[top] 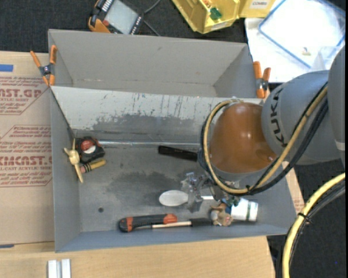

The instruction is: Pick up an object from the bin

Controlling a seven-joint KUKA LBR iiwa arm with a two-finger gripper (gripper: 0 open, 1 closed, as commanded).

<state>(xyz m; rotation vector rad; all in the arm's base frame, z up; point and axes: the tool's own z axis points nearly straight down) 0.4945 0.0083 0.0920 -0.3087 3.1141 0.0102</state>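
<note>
I'm reaching into the grey bin (145,57) with the arm (301,120), on its right side.
The gripper (192,189) is sitting just beside a white oval piece (173,198) at front middle; I cannot tell if it's open or closed. A black-and-orange tool (153,223) is lying along the front wall.
</note>
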